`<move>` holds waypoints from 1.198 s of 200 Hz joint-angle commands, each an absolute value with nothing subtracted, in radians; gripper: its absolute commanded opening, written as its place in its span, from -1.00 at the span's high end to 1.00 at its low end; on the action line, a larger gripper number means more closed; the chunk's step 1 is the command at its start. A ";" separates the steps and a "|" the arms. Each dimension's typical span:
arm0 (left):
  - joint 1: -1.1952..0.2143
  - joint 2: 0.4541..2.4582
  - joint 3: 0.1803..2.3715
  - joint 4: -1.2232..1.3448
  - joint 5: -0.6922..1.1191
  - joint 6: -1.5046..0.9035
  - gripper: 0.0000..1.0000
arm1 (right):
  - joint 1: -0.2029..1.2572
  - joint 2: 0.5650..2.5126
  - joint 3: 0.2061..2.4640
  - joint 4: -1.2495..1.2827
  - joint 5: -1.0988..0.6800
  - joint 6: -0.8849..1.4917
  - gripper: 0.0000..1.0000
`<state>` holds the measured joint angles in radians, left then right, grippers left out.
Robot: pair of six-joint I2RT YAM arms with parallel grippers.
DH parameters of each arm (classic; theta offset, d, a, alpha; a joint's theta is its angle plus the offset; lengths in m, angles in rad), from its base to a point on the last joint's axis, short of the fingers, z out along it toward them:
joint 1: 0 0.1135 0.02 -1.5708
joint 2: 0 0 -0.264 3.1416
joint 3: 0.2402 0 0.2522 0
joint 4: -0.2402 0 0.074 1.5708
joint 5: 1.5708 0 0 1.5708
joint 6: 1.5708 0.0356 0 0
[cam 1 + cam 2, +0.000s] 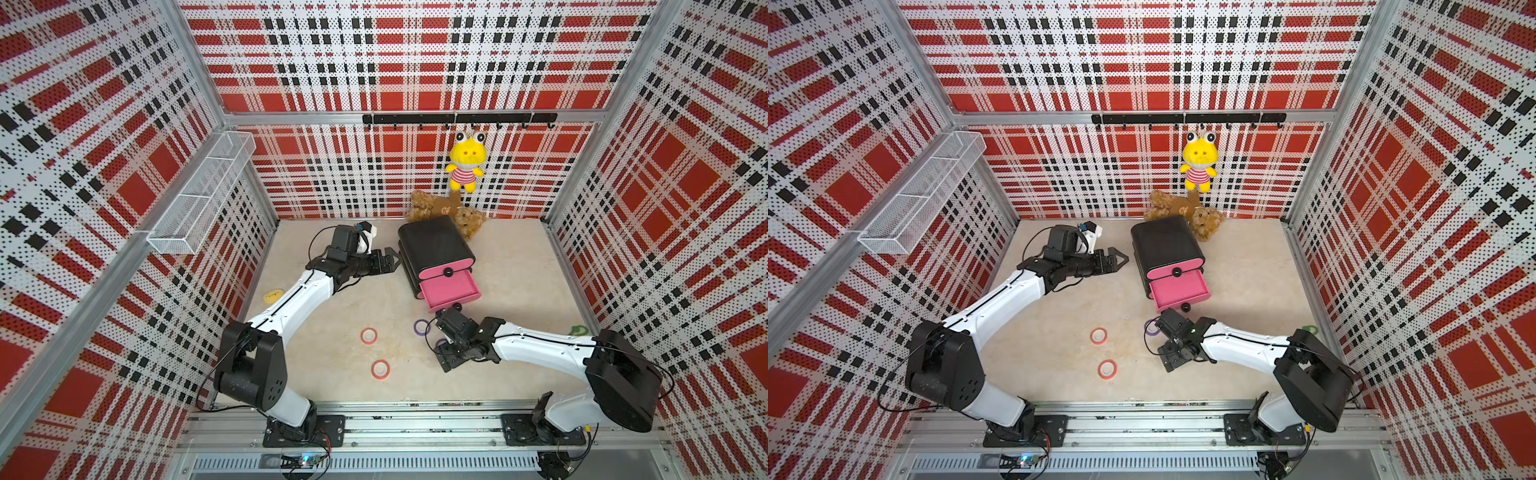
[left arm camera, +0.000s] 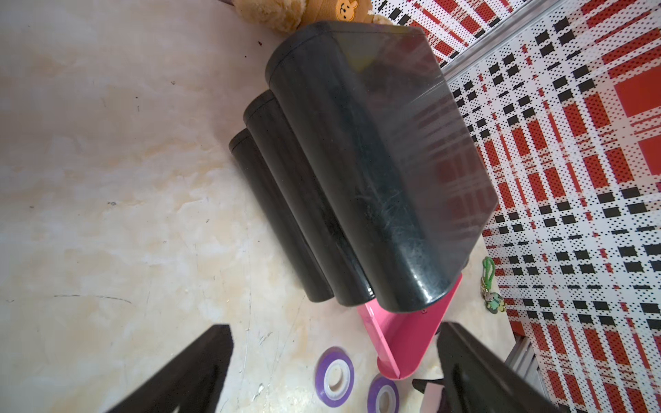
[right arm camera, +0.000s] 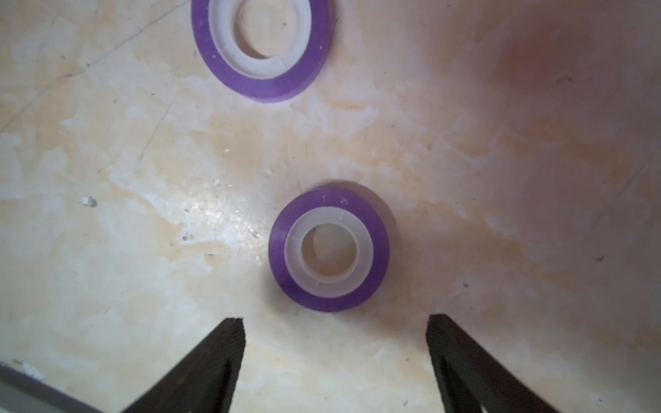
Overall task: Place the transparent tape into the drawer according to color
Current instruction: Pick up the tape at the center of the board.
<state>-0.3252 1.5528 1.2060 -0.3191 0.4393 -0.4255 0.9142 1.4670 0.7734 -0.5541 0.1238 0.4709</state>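
Top: left tool (image 1: pixel 392 258) wide, empty, beside cabinet (image 1: pixel 432 245); red tape ring (image 1: pixel 363 336) flat on worktop (image 1: pixel 332 316), open drawer (image 1: pixel 453 303) near | L wrist: purple tape (image 2: pixel 336 352) just beside drawer | R wrist: right tool (image 3: pixel 335 320) wide, empty, purple tape just ahead, apart; prob. light, stiff, slick-sided, so pinch across outer rim.

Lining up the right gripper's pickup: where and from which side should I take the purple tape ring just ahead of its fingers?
Pinch the purple tape ring across its outer rim, coming straight down from above. It lies flat on the table, hole up, and looks narrower than the gap of the open right gripper.
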 commanded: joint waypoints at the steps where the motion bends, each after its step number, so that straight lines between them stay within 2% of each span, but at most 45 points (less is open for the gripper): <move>1: -0.311 1.529 1.198 -0.288 0.461 -0.416 -0.96 | 0.943 1.473 0.758 -0.462 0.224 0.529 -0.72; 41: -0.305 1.526 1.189 -0.290 0.467 -0.410 -0.99 | 0.951 1.514 0.767 -0.414 0.247 0.588 -0.66; 102: -0.296 1.519 1.180 -0.290 0.472 -0.408 -0.98 | 0.951 1.612 0.805 -0.402 0.180 0.581 -0.65; 239: -0.281 1.516 1.187 -0.289 0.484 -0.406 -0.98 | 0.950 1.627 0.824 -0.492 0.146 0.575 -0.13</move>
